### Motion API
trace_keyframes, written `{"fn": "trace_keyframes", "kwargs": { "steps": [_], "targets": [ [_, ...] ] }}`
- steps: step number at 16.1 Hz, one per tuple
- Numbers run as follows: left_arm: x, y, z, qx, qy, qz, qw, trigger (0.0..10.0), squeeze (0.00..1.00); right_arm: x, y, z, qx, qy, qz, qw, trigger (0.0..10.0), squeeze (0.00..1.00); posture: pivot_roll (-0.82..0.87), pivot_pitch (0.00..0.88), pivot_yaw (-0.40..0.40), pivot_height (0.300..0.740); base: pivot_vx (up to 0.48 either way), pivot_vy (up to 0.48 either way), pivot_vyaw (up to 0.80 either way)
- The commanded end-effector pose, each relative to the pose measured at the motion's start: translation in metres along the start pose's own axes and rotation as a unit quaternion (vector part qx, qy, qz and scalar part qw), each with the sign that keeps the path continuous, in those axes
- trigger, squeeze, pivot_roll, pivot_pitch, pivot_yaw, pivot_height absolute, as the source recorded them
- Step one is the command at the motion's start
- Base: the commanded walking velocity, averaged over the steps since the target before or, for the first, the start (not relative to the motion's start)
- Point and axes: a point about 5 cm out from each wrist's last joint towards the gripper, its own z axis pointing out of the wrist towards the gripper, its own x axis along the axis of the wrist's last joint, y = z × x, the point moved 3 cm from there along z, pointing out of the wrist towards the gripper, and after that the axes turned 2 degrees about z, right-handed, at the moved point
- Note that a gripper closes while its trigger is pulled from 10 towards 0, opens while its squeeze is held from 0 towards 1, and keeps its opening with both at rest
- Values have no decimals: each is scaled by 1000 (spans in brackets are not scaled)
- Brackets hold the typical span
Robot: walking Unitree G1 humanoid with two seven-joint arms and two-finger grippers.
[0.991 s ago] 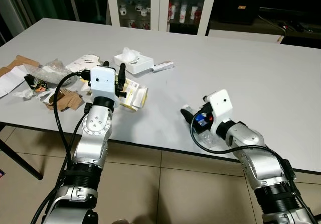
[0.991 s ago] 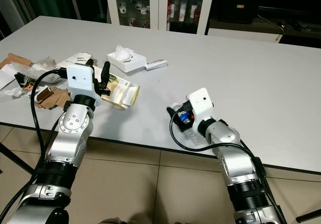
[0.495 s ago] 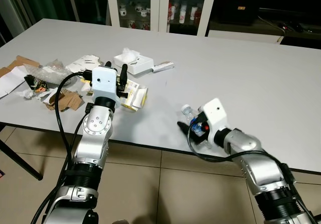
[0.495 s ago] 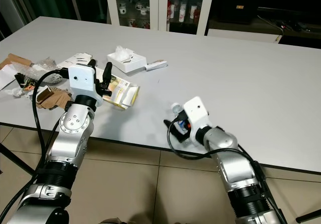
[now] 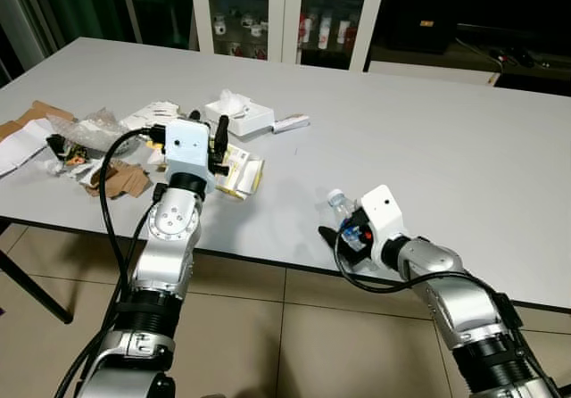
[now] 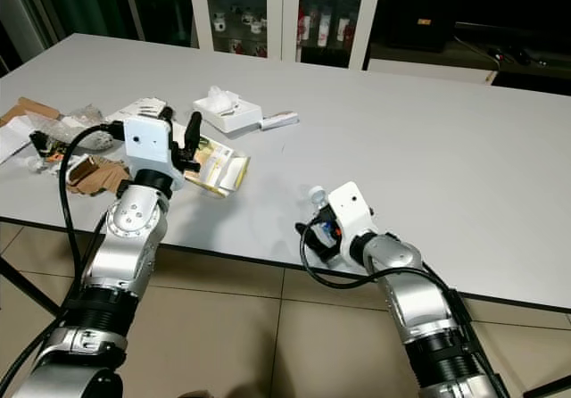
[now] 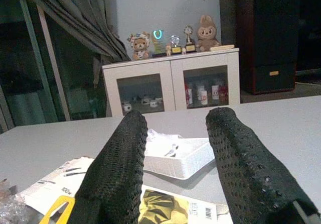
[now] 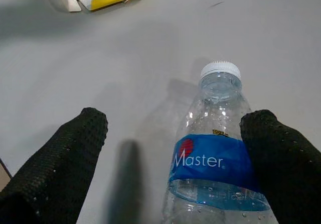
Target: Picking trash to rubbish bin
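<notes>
Right pincer (image 8: 175, 148) open around lying water bottle (image 8: 213, 153), cap pointing away across the table (image 5: 428, 139).

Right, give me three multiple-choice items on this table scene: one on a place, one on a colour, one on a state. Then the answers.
1. Where does the bottle lie?
A. between the right gripper's fingers
B. on the floor
C. in the cabinet

2. What colour is the bottle's label?
A. green
B. blue
C. black

3. How are the left gripper's fingers?
A. shut on a box
B. shut on paper
C. open

Answers: 1 A, a black finger shows on each side of it. 2 B, a blue band reads Master. 3 C, a clear gap with nothing held.
</notes>
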Motion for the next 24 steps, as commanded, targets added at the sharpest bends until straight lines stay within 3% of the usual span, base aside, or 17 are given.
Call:
{"fn": "trace_keyframes", "kwargs": {
  "steps": [1, 5, 8, 12, 23, 24],
  "targets": [
    [-1, 6, 0, -15, -5, 0, 1000, 10000, 0, -32, -2, -4, 9, -63, 18, 998, 10000, 0, -4, 12, -28, 740, 0, 0, 0],
    [-2, 8, 1, -20, -7, 0, 1000, 10000, 0, -48, -2, -4, 13, -100, 13, 995, 10000, 0, -4, 11, -30, 740, 0, 0, 0],
    [-3, 10, 0, -26, -10, -1, 1000, 10000, 0, -73, 6, -4, -11, -153, 19, 988, 10000, 0, -3, 10, -32, 740, 0, 0, 0],
    [-5, 13, -1, -36, -15, 0, 999, 10000, 0, -79, 4, -1, -5, -172, 71, 983, 10000, 0, -1, 9, -33, 740, 0, 0, 0],
    [-9, 16, -1, -50, -28, 7, 998, 10000, 0, -101, -2, 9, -16, -202, 99, 974, 10000, 0, 3, 13, -24, 740, 0, 0, 0],
    [-9, 16, -1, -51, -29, 8, 998, 10000, 0, -100, -3, 10, -15, -197, 100, 975, 7255, 0, 4, 12, -24, 740, 0, 0, 0]
  ]
}}
